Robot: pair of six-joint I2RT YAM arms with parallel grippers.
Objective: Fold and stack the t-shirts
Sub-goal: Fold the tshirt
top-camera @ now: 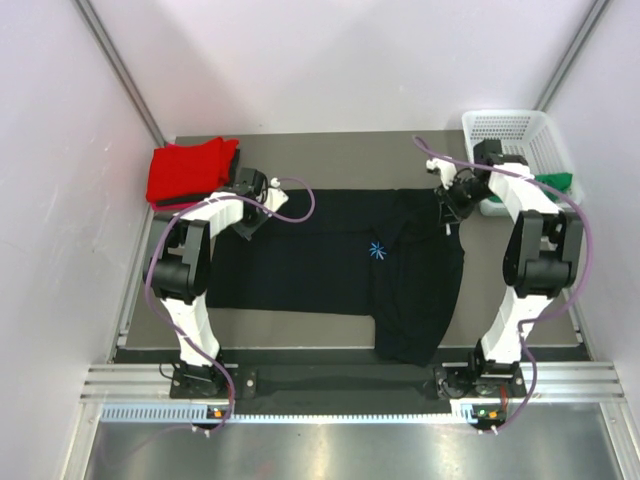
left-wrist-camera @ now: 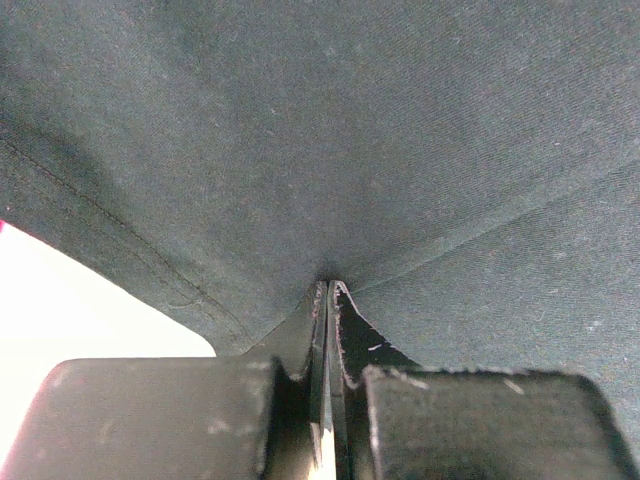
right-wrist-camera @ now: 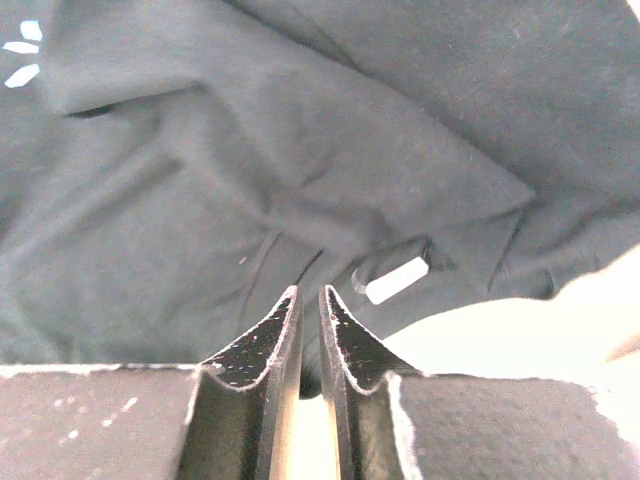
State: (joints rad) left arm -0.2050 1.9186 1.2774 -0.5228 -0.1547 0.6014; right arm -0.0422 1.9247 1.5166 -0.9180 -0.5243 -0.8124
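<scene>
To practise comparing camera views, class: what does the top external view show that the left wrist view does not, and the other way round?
Only top external: the folded red t-shirt at the far left, the white basket with a green t-shirt at its near end, and the right gripper. Only left wrist: the stitched hem seam and cloth puckering where the jaws close. Both: the black t-shirt, pinched by the left gripper.

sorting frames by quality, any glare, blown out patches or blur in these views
Top external: evenly lit and sharp, though the black t-shirt shows little fold detail. Left wrist: a blown-out white patch at lower left; cloth weave crisp, the left tool near and soft. Right wrist: overexposed white at lower right; cloth blurred by motion, the right tool fairly sharp.
</scene>
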